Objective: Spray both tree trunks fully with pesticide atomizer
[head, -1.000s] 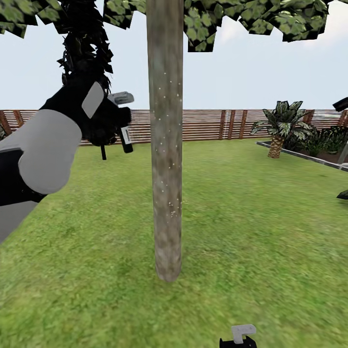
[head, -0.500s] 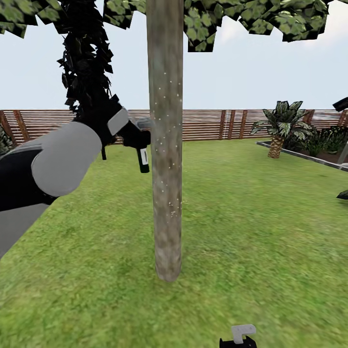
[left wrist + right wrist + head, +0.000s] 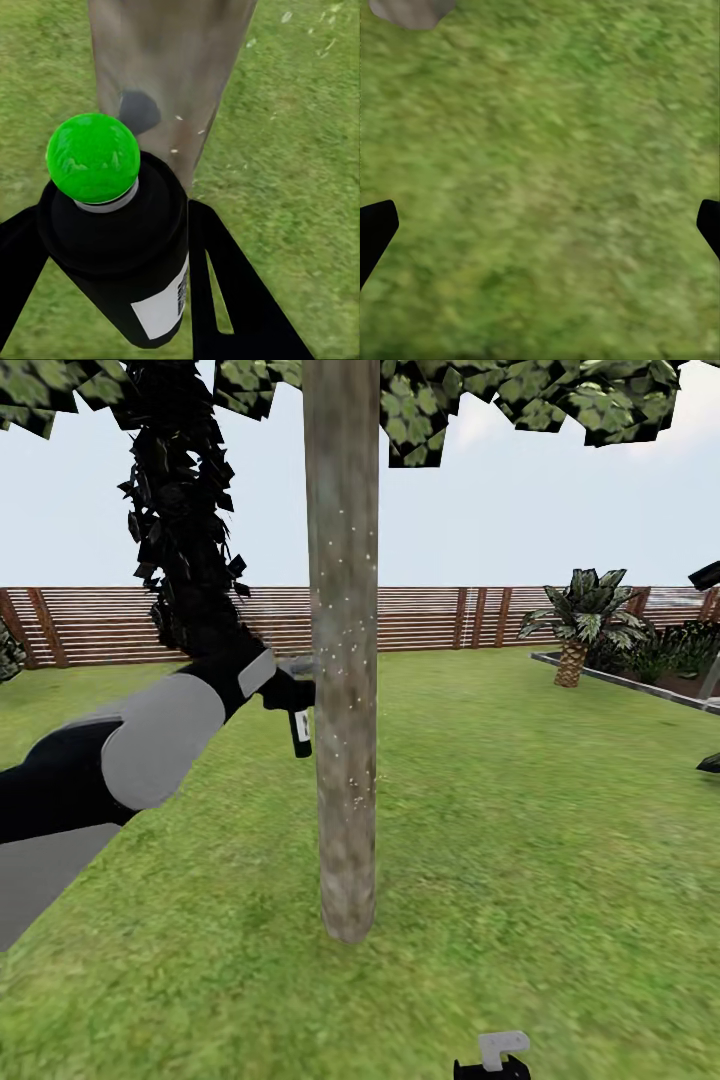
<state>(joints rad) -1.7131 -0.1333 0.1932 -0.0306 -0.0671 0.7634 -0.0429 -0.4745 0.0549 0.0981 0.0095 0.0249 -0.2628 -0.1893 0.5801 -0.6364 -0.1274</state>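
Observation:
A tree trunk, mottled grey-brown, rises from the lawn in the middle of the head view, dotted with tiny white pesticide specks. My left gripper is shut on the pesticide atomizer, a small black bottle held just left of the trunk. In the left wrist view the black bottle sits between my fingers, a green ball on its end, the trunk close behind. My right gripper hangs open over bare grass.
A brown slatted fence closes the lawn at the back. A dark cypress stands behind my left arm. A short palm and a raised bed edge lie at the right. The foot of the tree trunk shows in the right wrist view.
My left arm has dropped lower and swung right, bringing the atomizer from beside the cypress up against the trunk. The camera and the right arm have stayed still.

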